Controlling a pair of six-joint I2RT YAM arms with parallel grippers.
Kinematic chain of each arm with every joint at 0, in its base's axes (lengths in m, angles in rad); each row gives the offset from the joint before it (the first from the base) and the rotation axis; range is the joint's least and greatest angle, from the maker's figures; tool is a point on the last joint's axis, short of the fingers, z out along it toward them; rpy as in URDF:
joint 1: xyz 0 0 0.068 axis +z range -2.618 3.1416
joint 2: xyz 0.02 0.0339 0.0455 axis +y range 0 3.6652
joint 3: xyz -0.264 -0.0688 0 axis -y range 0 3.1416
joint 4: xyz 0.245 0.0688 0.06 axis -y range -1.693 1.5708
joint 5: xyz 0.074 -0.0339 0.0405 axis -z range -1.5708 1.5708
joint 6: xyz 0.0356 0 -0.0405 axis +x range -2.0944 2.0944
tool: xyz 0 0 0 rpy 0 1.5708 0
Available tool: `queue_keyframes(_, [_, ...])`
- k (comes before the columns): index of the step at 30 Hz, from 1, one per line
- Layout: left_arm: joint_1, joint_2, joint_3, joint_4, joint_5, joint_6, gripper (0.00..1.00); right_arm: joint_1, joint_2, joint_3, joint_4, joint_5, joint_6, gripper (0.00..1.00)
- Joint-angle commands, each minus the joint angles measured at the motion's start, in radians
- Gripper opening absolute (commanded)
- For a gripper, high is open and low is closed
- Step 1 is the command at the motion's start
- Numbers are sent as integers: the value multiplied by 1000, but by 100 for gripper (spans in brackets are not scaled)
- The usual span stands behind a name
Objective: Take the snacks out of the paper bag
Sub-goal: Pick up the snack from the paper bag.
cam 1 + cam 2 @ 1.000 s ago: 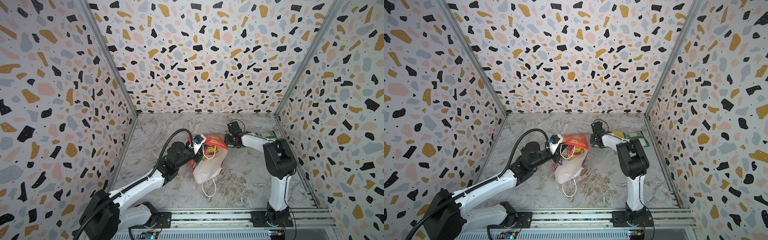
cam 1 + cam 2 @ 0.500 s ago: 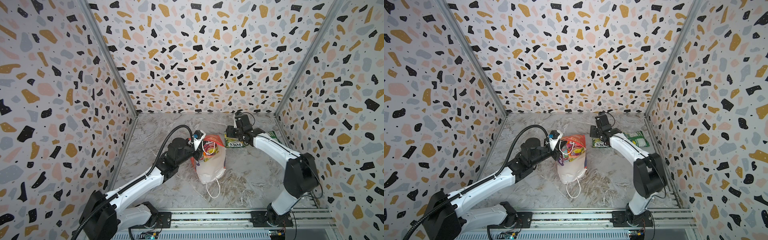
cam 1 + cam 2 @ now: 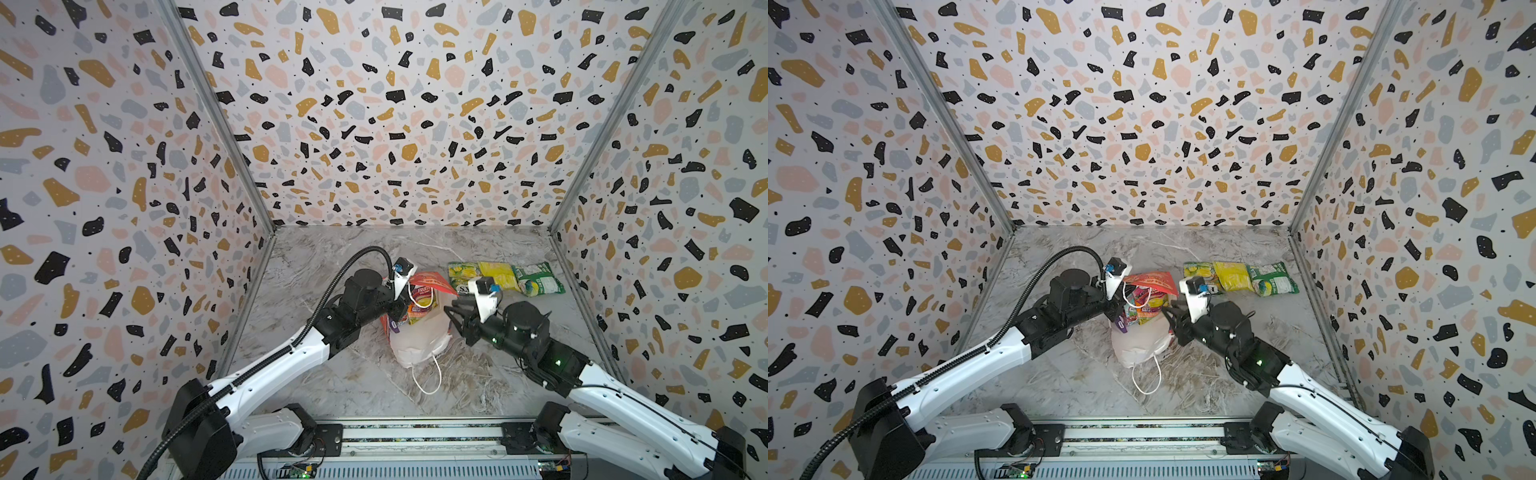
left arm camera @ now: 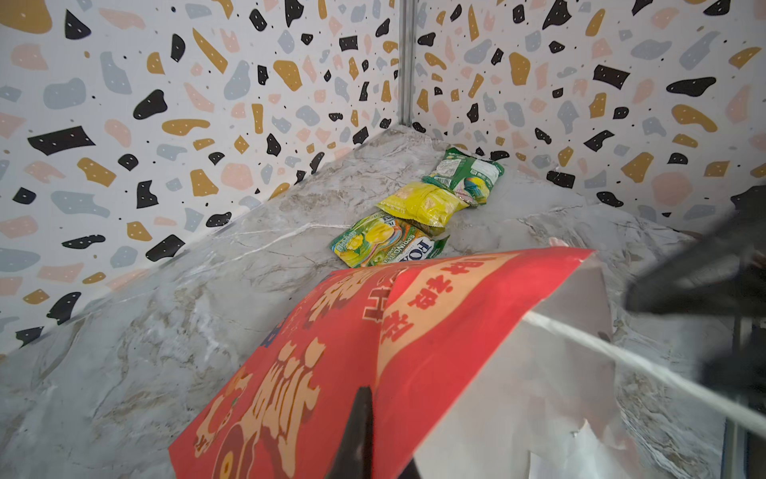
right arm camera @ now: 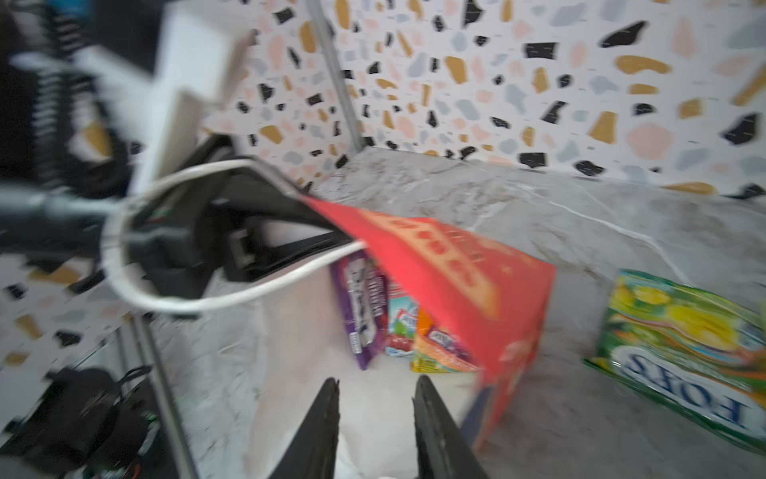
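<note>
Red paper bag lies at lower centre in both top views, my left pincer pinching its left rim. My right pincer sits at its right edge, and three loose snacks lie to the upper right. Left wrist: the bag's red panel fills the bottom, loose snacks above it. Right wrist, blurred: my right pincer is spread, empty, before the bag's mouth, with snacks inside.
</note>
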Motion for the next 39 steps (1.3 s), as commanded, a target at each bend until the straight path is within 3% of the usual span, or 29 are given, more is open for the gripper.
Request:
queue_keyframes(1, [-14,19,42,-107,-23,-11,0,127,-2,-58,120,76,-17,28])
queue_keyframes(5, [-21,22,71,-151,-38,-10,0,242,98,-99,208,162,-27,22])
queue_keyframes(9, [-23,22,85,-162,-52,-11,0,272,218,-103,296,196,-38,21])
queue_keyframes(18, [-26,8,92,-169,-59,-18,0,268,419,-44,315,271,-20,19])
queue_keyframes(31, [-34,-21,67,-141,-27,-4,0,205,639,114,149,369,134,19])
queue_keyframes(39, [-36,-31,60,-136,-16,6,0,168,698,158,116,401,185,22])
